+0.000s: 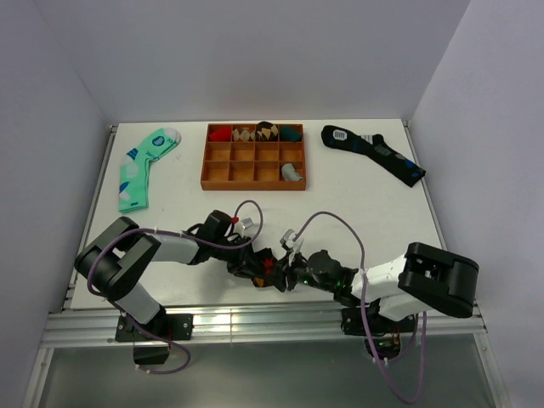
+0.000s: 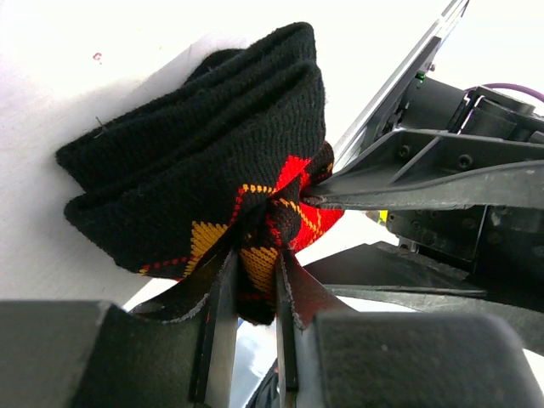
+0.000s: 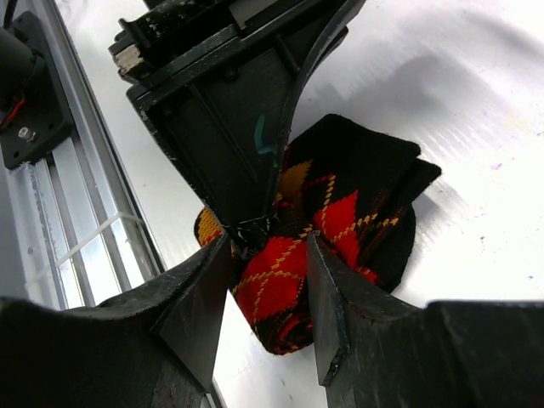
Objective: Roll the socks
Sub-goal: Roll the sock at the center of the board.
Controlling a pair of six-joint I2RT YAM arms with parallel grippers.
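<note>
Left wrist view: left gripper (image 2: 255, 285) at the bottom of the frame. Its fingers (image 2: 223, 327) are narrow, with a fold of the argyle socks (image 2: 204, 161) pinched between them. Right gripper (image 2: 313, 231) comes in from the right, upper fingertip touching a red diamond, lower finger under the cloth.

Right wrist view: the right gripper's own fingers flank the red-and-orange part, both inner faces against the fabric, gap middling. The left gripper comes down from above, its tip in the middle of the bundle. An aluminium rail (image 3: 76, 212) shows at the left.

Top view: both grippers meet at the near middle of the table (image 1: 365, 204), just ahead of the arm bases. The socks show only as a speck of red and black between them, shape unreadable. Only here, at the far side:
- wooden tray (image 1: 255, 185), centre
- mint green sock (image 1: 143, 167), left
- navy sock (image 1: 374, 151), right

Orientation: the bundle is bunched, not laid out. In the left wrist view the stacked plain black layers run up and left, away from the left fingers, with the patterned part at the grip. Long axis on the table: cannot tell.
</note>
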